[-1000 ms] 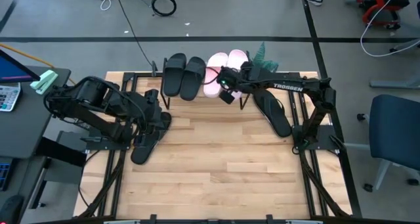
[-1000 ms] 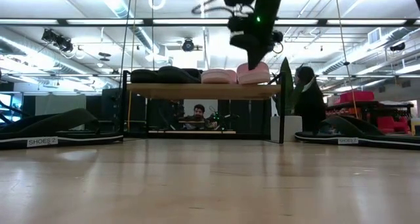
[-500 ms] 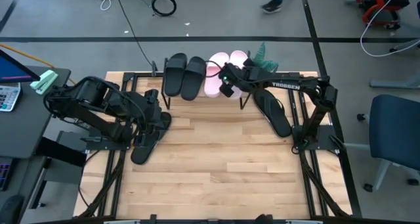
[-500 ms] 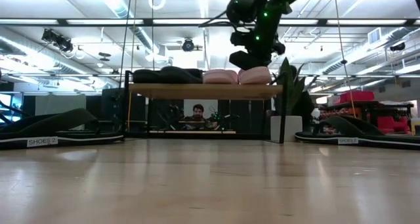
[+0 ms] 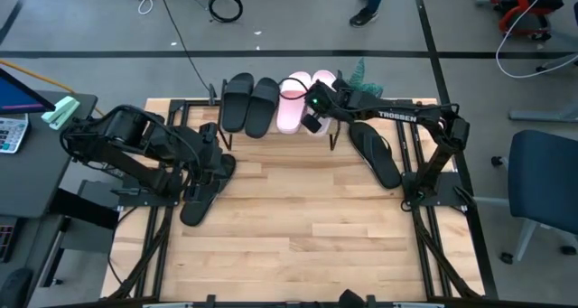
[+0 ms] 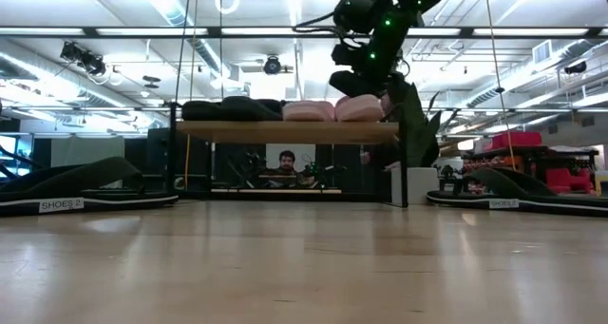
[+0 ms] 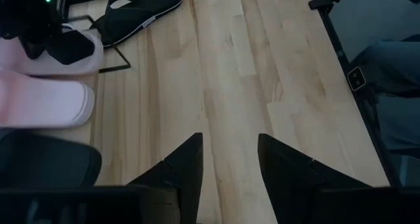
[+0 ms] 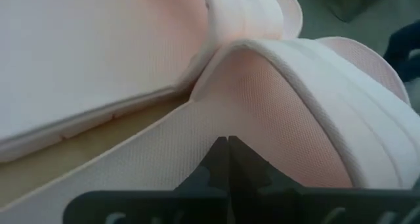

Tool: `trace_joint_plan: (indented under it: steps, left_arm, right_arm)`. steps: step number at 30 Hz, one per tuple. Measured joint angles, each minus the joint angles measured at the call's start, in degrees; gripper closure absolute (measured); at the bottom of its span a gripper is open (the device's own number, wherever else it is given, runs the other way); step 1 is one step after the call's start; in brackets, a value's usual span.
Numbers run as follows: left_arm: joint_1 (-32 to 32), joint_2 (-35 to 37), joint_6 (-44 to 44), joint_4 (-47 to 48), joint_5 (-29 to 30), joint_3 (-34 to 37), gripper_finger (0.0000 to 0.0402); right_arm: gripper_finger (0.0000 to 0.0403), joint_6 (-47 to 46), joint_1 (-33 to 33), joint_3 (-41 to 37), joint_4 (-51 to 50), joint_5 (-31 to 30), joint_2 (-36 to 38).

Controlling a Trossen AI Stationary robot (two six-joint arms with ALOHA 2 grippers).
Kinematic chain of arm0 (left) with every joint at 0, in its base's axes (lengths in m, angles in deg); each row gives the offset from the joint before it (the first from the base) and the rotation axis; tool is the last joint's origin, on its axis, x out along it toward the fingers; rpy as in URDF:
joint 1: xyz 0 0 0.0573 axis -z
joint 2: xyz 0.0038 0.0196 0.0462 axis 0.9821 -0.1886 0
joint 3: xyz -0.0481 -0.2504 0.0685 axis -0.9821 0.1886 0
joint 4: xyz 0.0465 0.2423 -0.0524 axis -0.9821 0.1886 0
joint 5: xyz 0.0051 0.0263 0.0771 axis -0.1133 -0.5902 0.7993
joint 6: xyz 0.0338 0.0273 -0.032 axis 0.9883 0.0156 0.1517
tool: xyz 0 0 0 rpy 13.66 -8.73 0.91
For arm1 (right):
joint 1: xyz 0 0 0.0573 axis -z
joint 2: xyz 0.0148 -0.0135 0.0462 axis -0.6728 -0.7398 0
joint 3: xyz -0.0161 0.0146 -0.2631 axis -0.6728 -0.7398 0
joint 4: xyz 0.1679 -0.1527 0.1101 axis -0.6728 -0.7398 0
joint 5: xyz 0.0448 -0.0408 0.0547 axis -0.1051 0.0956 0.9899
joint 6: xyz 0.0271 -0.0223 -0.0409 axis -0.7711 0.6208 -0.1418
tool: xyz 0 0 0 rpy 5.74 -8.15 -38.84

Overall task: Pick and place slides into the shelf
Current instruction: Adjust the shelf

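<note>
Pink slide (image 8: 282, 99) on shelf (image 6: 285, 130), touching closed, empty right end effector (image 5: 313, 111)

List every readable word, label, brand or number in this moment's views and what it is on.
"TROSSEN": white lettering on the right arm, high view.
"SHOES 2": white label on the black flip-flop at the left of the low view.
"SHOES": white label on the black flip-flop at the right of the low view; anything after the word is too small to read.
Calculator keys at the high view's left edge: too small to read.
</note>
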Motion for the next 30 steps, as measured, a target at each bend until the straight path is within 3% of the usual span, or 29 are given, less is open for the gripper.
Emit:
trace_joint_plan:
  steps: [5, 9, 18, 30]
  left_arm:
    - [0.0, 0.0, -0.02, -0.02, -0.01, 0.0, 0.0251]
    - [0.01, -0.01, -0.03, -0.01, -0.01, 0.0, 0.0258]
    - [0.01, -0.02, -0.04, -0.02, 0.0, -0.02, 0.0261]
    - [0.0, -0.01, -0.02, -0.01, 0.0, -0.02, 0.0249]
  right_arm:
    - [0.0403, 3.02, 0.15, -0.07, 4.62, 7.37, -0.23]
    - [0.0403, 3.62, 0.0, -0.11, 6.31, 9.14, -0.31]
    - [0.0403, 12.03, -0.17, -0.15, 6.7, 6.95, -0.31]
    - [0.0403, 30.0, 1.36, -0.2, 6.94, 6.44, -0.36]
